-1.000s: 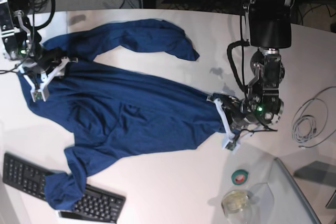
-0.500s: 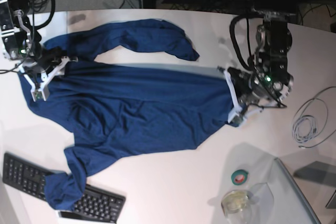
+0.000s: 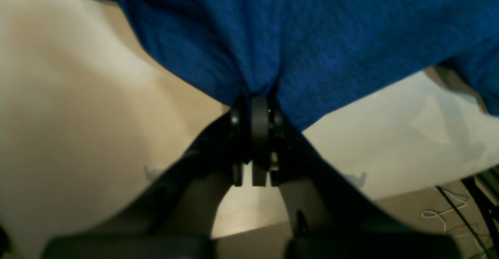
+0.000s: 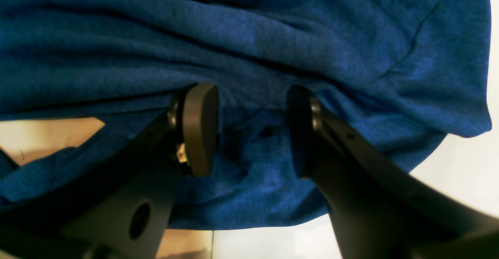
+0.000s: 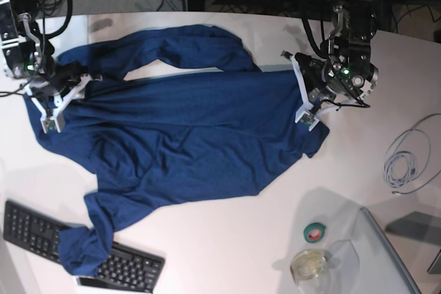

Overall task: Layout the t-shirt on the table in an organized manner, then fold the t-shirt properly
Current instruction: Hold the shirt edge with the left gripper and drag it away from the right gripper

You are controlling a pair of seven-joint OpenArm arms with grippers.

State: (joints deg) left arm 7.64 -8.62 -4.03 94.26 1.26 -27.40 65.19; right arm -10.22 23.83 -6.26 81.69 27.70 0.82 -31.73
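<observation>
The t-shirt [image 5: 172,129] is lying spread on the table [image 5: 227,253], and its long axis is running across from one gripper to the other. The left gripper [image 5: 304,94] is standing at one end of this axis, and the right gripper [image 5: 58,98] is standing at the opposite end, so the cloth is stretching between the two.

In the left wrist view, the left gripper [image 3: 253,114] is pinching a gathered edge of the t-shirt [image 3: 312,36]. The jaws are looking pressed together with the fabric bunching out just beyond the tips, and the cloth is fanning away forward from them. I am judging that the grip is holding, though how firmly I cannot tell.

In the right wrist view, the right gripper [image 4: 249,130] is standing with its jaws apart, one pad on each side of a wrinkled part of the t-shirt [image 4: 249,36]. The fabric is lying between and beyond the pads, but they are not pressing on it, so this gripper is grasping nothing.

One part of the t-shirt is trailing away from the right gripper and is lying over the keyboard [image 5: 124,266]. This part is nearer to the right gripper than to the left one, so I am judging that the right arm is the better placed one for pulling it straight.
</observation>
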